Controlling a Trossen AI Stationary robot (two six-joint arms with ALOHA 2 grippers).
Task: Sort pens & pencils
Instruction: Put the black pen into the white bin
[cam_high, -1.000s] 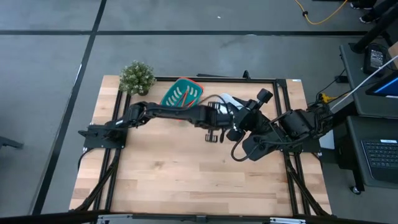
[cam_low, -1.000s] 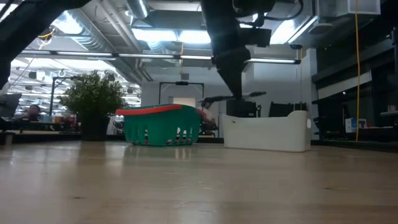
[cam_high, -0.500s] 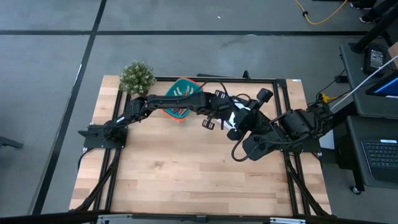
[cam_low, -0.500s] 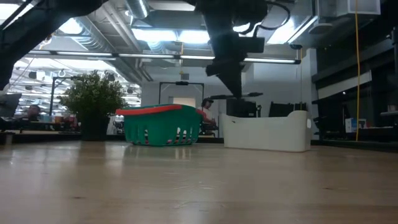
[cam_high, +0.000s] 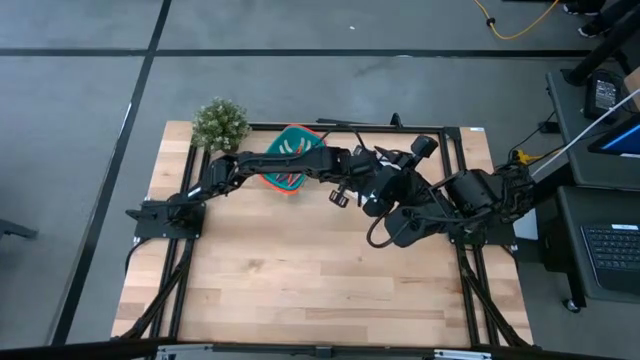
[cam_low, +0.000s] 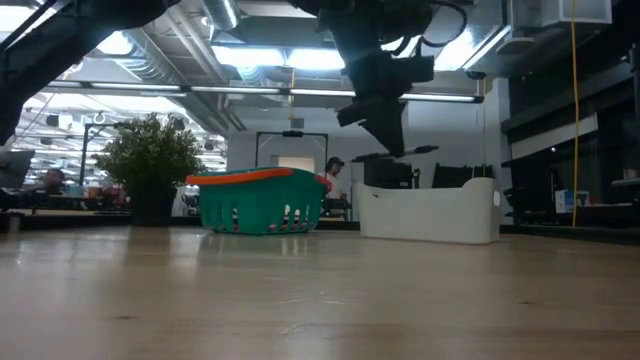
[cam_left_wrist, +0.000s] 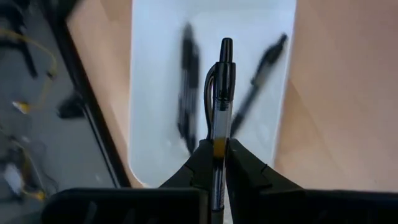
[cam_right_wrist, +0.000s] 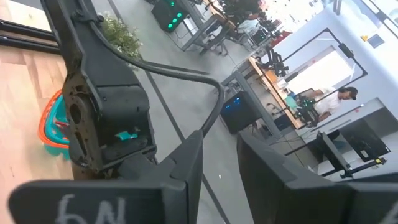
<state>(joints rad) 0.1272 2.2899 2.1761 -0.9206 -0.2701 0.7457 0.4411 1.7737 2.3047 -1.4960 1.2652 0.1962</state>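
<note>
Three black pens (cam_left_wrist: 186, 87) are already lying in the white tray (cam_left_wrist: 149, 93) at the far side of the bench (cam_high: 300, 280). I am holding a fourth pen (cam_left_wrist: 219, 124) roughly level in my left pincer (cam_left_wrist: 214, 155), which is pinching it low on the barrel, hanging above that tray. My right pincer (cam_right_wrist: 214, 155) is idling close alongside, its fingers standing partly apart with nothing between them. I am judging two risks: the arms are crowding each other and could collide, and a release while off-centre could be dropping the pen over the tray's rim. The pencils are lying in the green basket (cam_high: 292, 155).
</note>
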